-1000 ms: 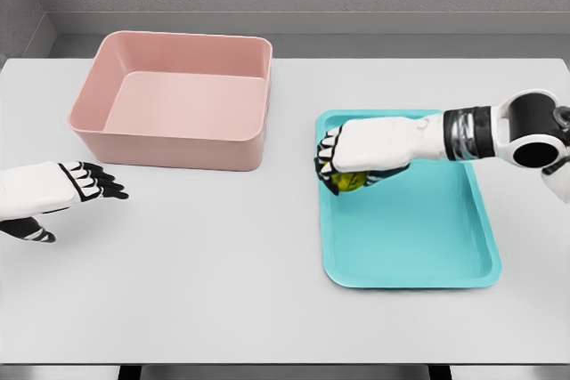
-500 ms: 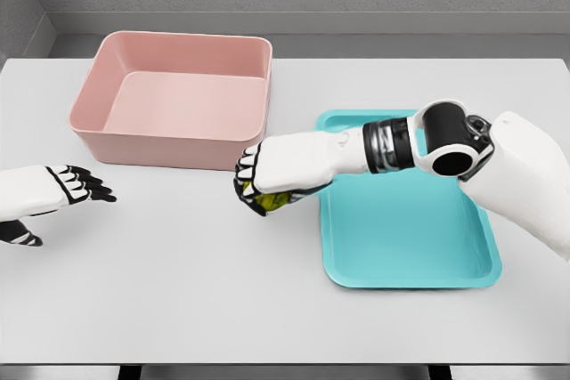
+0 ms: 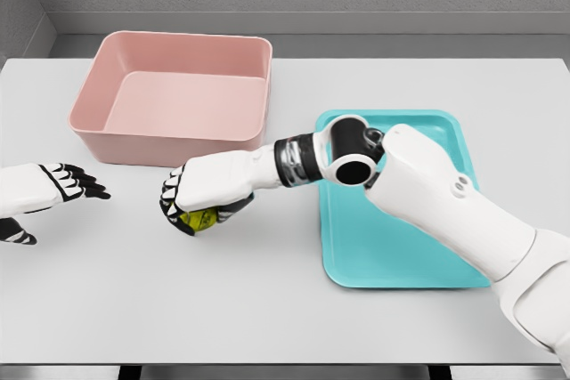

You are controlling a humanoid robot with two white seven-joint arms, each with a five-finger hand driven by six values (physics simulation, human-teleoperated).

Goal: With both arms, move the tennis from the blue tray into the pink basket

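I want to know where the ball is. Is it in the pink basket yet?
No, it is out. The right hand grips the ball over the table, in front of the pink basket, which looks empty.

Your right arm comes in from the lower right corner, upper arm angled up to a bent elbow, then the forearm stretches leftward and slightly down. Your right hand (image 3: 203, 198) sits at the end of it, knuckles up, fingers (image 3: 175, 213) curled under and clamped around what it carries. Your left hand (image 3: 55, 186) pokes in at the left edge, palm-side down, dark fingertips (image 3: 89, 191) extended to the right, loose and holding nothing, thumb hanging below.
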